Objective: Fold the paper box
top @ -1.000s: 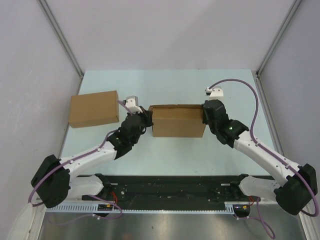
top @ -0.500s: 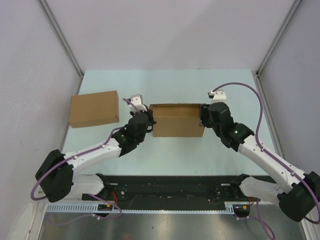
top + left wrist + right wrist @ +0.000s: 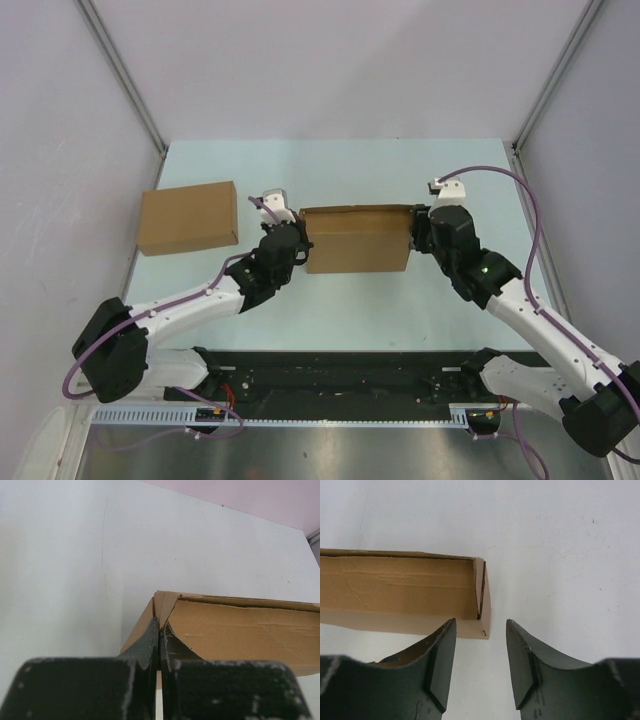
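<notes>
Brown cardboard, your paper box (image 3: 356, 240) sits centre, already box-shaped. Your right gripper (image 3: 480, 625) has just backed off its right end, jaws apart. The left gripper (image 3: 160, 630) stays pinched on the left end wall, so the right side is probably done.

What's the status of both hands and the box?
Left hand shut on box, left wall. Right hand open by its right end. Other box far left, apart.
</notes>
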